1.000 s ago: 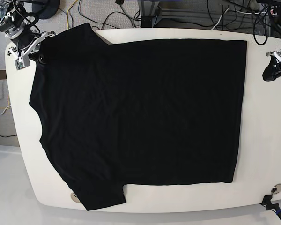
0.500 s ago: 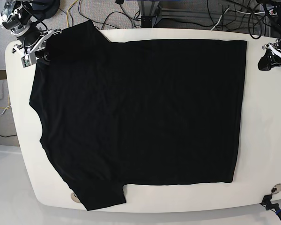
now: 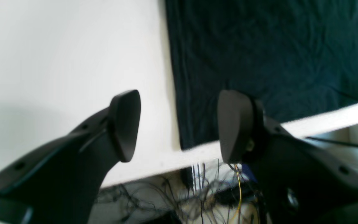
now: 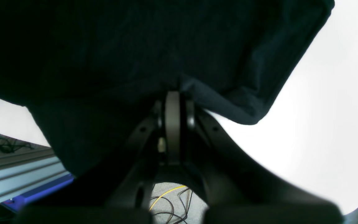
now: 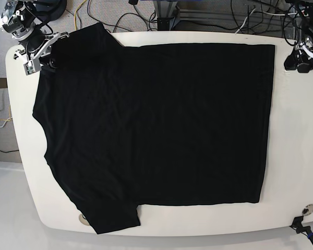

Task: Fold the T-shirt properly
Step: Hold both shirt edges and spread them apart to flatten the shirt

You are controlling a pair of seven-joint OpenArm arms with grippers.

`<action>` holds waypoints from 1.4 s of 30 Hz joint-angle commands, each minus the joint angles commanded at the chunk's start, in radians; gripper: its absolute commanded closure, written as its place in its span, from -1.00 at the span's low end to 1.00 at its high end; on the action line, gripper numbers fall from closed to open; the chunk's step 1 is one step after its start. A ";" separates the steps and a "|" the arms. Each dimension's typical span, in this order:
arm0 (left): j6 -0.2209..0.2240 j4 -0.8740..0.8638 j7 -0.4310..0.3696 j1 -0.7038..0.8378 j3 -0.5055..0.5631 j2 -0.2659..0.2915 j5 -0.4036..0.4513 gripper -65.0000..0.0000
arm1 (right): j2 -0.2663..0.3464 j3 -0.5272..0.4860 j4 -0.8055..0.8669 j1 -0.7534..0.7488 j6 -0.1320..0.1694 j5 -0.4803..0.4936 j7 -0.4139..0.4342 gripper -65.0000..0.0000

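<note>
The black T-shirt (image 5: pixel 156 120) lies flat over most of the white table (image 5: pixel 297 156), collar side to the left in the base view. At the far left corner, my right gripper (image 5: pixel 50 56) is shut on the upper sleeve. The right wrist view shows its closed fingers (image 4: pixel 172 102) pinching a fold of the T-shirt (image 4: pixel 135 46). My left gripper (image 5: pixel 296 61) hovers open at the far right, just beside the hem corner. In the left wrist view the left gripper (image 3: pixel 179 124) straddles the hem edge of the T-shirt (image 3: pixel 259 46) near the table's rim, with nothing between the fingers.
Cables and an aluminium frame (image 5: pixel 167 13) lie beyond the table's far edge. A bare strip of table (image 3: pixel 73 62) runs along the hem on the right. A small round fitting (image 5: pixel 308 210) sits at the near right corner.
My left gripper has moved toward the table's far edge, up beside the hem corner. My right gripper shifted slightly toward the far edge with the sleeve, then held still.
</note>
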 joint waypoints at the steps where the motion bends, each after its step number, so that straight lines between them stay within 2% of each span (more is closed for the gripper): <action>1: 0.000 0.002 0.000 0.003 -0.002 0.012 0.017 -0.14 | 0.000 0.000 0.000 0.000 0.000 0.000 0.000 0.96; 8: -0.008 -0.003 0.002 0.012 0.005 0.086 0.196 -0.14 | 0.000 0.002 0.000 0.000 0.000 0.000 0.000 0.96; 14: -0.008 -0.003 0.002 0.011 0.009 0.164 0.315 -0.14 | 0.000 0.002 0.000 0.000 0.000 0.000 0.000 0.96; 16: -0.008 -0.003 0.002 0.011 0.034 0.175 0.344 -0.14 | 0.000 0.002 0.000 0.000 0.000 0.000 0.000 0.96; 23: -0.008 -0.005 -0.003 0.003 0.069 0.204 0.354 -0.14 | 0.000 0.002 0.005 0.000 0.000 0.002 0.000 0.96; 35: -0.008 -0.005 -0.002 -0.057 0.155 0.218 0.356 -0.13 | 0.000 0.002 0.011 0.000 0.000 0.002 0.000 0.96; 38: -0.008 -0.005 -0.002 -0.058 0.155 0.218 0.356 0.14 | 0.000 0.002 0.012 0.000 0.000 0.002 0.000 0.96; 42: -0.008 -0.005 -0.002 -0.060 0.153 0.218 0.356 0.79 | 0.000 0.002 0.012 0.000 0.000 0.002 0.000 0.96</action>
